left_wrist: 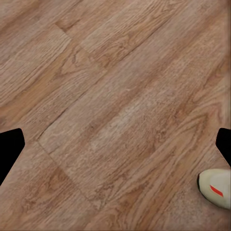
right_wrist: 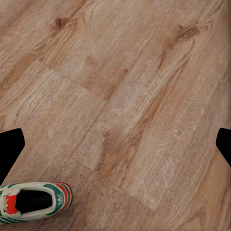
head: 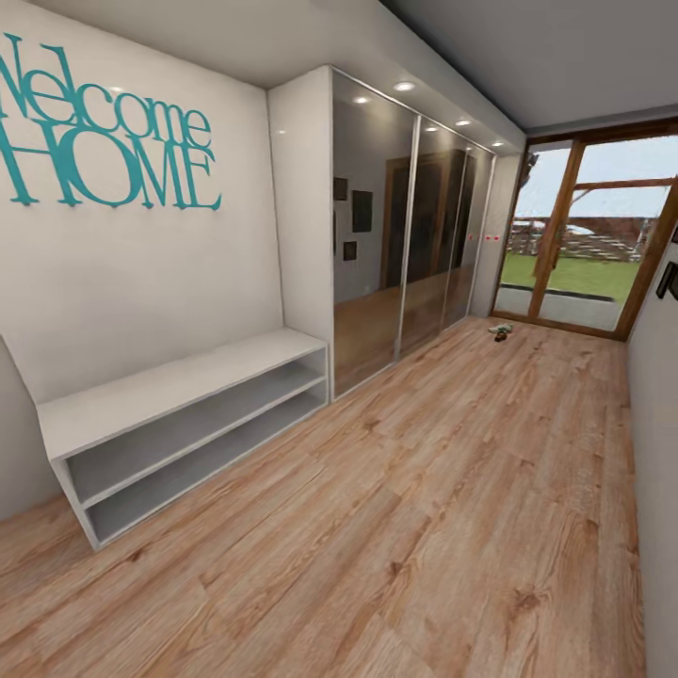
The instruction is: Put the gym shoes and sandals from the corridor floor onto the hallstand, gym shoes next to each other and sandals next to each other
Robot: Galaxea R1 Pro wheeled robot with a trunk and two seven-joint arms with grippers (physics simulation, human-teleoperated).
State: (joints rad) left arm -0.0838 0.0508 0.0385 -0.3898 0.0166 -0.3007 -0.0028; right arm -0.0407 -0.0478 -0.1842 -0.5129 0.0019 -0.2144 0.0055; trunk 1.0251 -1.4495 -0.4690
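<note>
- the right wrist view has one gym shoe (right_wrist: 32, 202) lying on the corridor floor (right_wrist: 134, 96), on its sole with the opening up and its long axis running across the picture, heel patch at the end nearer the middle.
- the right gripper (right_wrist: 115, 144) shows two dark fingertips (right_wrist: 9, 147) at opposite edges, spread wide with nothing between them; the shoe sits off to one side of the gap, not under it.
- the left wrist view catches the toe of a gym shoe (left_wrist: 216, 188) at the edge, beside one fingertip; the left gripper (left_wrist: 115, 149) is likewise spread wide and empty.
- judgement: the right arm is the better placed, but must shift sideways towards its shoe.
- the head view shows the hallstand (head: 169, 386) bare against the wall, and small things (head: 500, 330) far down by the glass door, too small to name.
</note>
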